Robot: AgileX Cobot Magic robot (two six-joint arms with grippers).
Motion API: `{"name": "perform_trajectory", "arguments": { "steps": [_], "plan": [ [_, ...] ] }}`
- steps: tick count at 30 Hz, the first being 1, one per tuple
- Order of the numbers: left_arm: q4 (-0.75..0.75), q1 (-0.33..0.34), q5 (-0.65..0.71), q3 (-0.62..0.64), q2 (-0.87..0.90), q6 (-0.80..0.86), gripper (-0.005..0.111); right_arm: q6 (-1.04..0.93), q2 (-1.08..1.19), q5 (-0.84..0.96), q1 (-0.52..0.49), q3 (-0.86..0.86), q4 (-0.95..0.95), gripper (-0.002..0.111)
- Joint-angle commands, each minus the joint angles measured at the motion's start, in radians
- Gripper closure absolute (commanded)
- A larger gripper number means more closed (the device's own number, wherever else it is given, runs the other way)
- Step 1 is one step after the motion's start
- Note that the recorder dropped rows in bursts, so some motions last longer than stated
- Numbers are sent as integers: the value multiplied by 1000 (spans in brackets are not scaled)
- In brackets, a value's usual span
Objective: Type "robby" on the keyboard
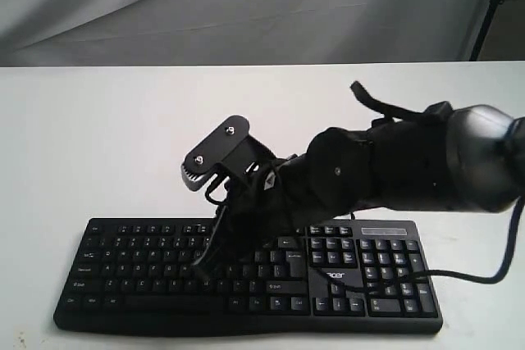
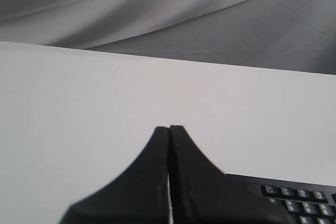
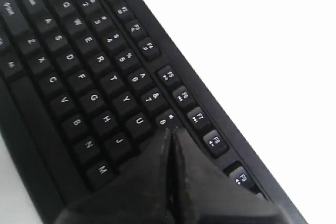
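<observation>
**Exterior view: right arm over the letter block, one key press in hand**

Worktop (image 1: 98, 137): white, carries the keyboard (image 1: 139, 272) at its near edge, number pad toward the right arm's side.

Right arm (image 1: 394, 161): reaches across the keyboard from the number-pad end and covers its middle.

Right gripper (image 3: 170, 132): fingers (image 3: 152, 171) pressed together into one narrow point, nothing held. The tip sits just beside the 8 key (image 3: 163, 120) and U key (image 3: 139, 120). Contact with a key cannot be told.

Judgement: the "o" cap likely lies under the fingers, hidden. Which letter of the word is due cannot be read. For a clean press:
- keep the fingers shut
- centre the tip on one cap, clear of the number row
- drop straight down and lift fully before travelling

R key (image 3: 101, 59), Y key (image 3: 126, 99) and B key (image 3: 76, 123) lie uncovered, away from the number pad.

Surroundings: grey cloth (image 1: 246, 6) behind the keyboard. Left gripper (image 2: 169, 128) shut, empty, above bare worktop near a keyboard corner, out of the way. Thin cable (image 1: 492, 272) loops past the number-pad end; possible snag on the right arm.
</observation>
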Motion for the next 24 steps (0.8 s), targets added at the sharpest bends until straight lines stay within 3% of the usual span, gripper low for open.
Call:
{"name": "perform_trajectory", "arguments": {
  "steps": [1,11,24],
  "plan": [
    [-9,-3,-2,5,-4,-4,107,10,-3,90,14,-63,-10,108],
    [-9,-3,-2,5,-4,-4,107,10,117,95,128,-140,22,108],
    [-9,-3,-2,5,-4,-4,107,8,192,6,150,-140,25,108]
  ]
}}
